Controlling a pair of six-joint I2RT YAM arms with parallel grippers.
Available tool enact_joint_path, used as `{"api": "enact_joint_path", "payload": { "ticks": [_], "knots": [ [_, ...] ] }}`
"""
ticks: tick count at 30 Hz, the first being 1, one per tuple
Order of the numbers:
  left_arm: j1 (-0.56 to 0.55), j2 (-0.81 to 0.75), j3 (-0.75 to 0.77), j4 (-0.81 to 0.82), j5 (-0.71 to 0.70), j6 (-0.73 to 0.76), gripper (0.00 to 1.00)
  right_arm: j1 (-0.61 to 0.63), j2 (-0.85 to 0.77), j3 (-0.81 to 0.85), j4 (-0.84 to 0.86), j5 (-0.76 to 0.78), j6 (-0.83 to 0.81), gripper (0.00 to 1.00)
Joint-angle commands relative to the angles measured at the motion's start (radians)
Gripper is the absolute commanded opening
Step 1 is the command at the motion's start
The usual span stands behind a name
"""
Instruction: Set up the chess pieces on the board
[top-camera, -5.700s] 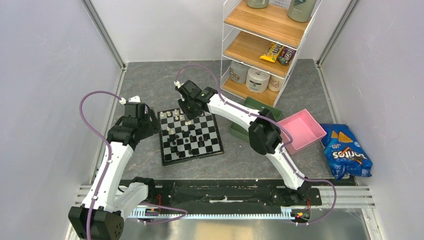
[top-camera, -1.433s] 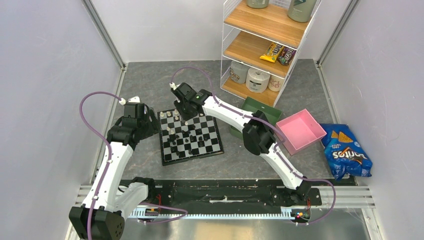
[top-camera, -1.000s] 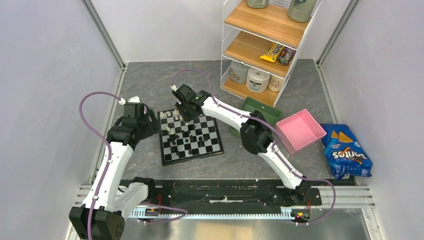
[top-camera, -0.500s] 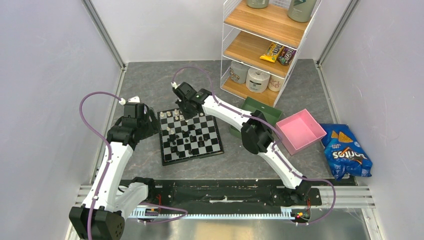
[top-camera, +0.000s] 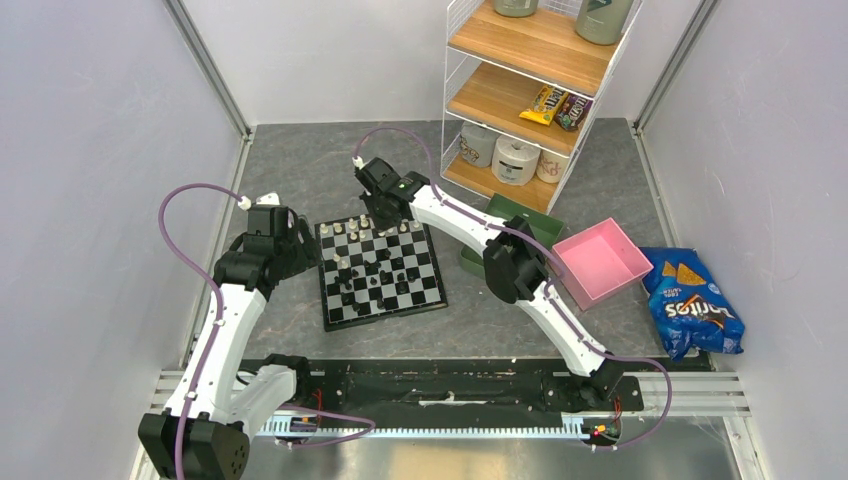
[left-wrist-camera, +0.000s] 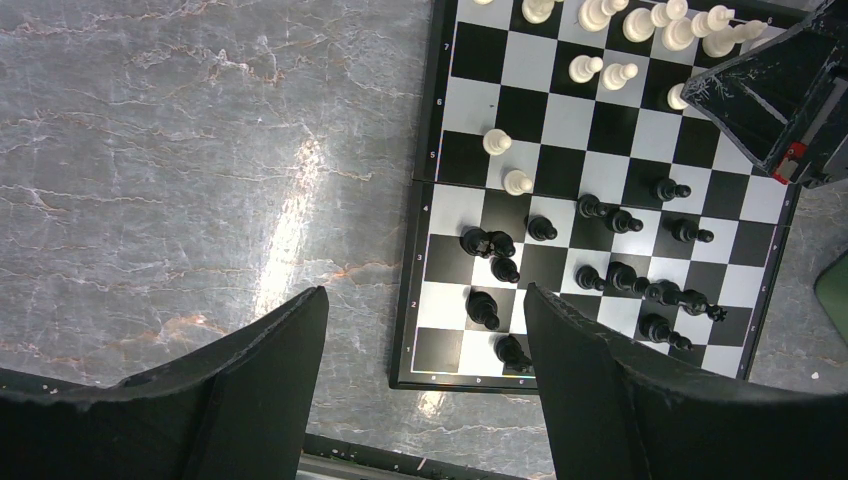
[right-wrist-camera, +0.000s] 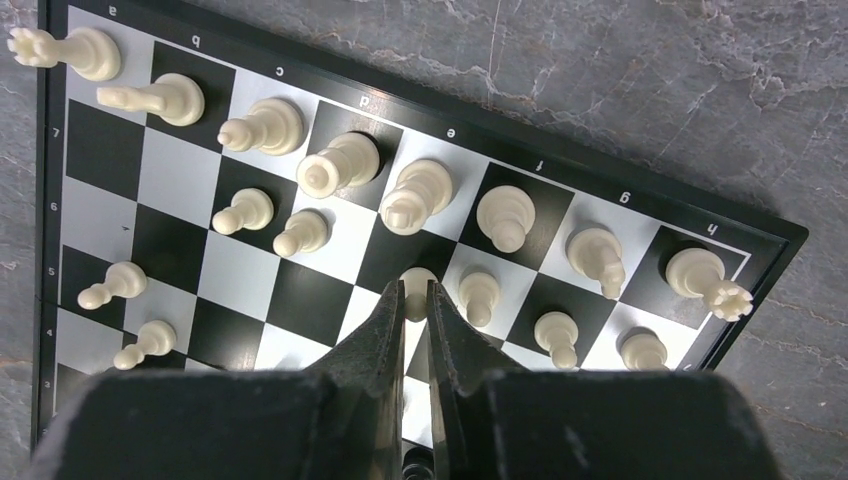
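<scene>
The board (top-camera: 385, 314) lies in the middle of the table. Cream-white chess pieces (right-wrist-camera: 340, 165) line its far rows and black chess pieces (left-wrist-camera: 620, 275) stand scattered over the near half. Over the far edge, my right gripper (top-camera: 386, 212) is shut on a white pawn (right-wrist-camera: 416, 279), pinched between the fingertips (right-wrist-camera: 392, 300) above the second row. My left gripper (left-wrist-camera: 425, 295) hovers open and empty just left of the board, by the left edge (top-camera: 287, 247). The right gripper's housing (left-wrist-camera: 790, 90) shows in the left wrist view.
A wire shelf (top-camera: 530, 80) with snack packs and toilet rolls stands at the back right. A green tray (top-camera: 525, 212) and a pink tray (top-camera: 605, 262) sit right of the board. A blue chips bag (top-camera: 695, 310) lies at the far right.
The right jaws have closed on the white pawn, and the gripper has shifted slightly right along the board's far edge. The left arm has not moved.
</scene>
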Motion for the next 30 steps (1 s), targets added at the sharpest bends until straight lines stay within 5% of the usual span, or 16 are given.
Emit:
{"api": "enact_joint_path", "payload": {
  "ticks": [1, 30],
  "knots": [
    [0.008, -0.011, 0.0, 0.023, 0.015, -0.001, 0.79, 0.001, 0.017, 0.057, 0.024, 0.008, -0.002, 0.16],
    [0.011, -0.01, -0.001, 0.023, 0.016, -0.001, 0.79, 0.003, 0.015, 0.051, 0.031, -0.046, 0.005, 0.29]
  ]
}}
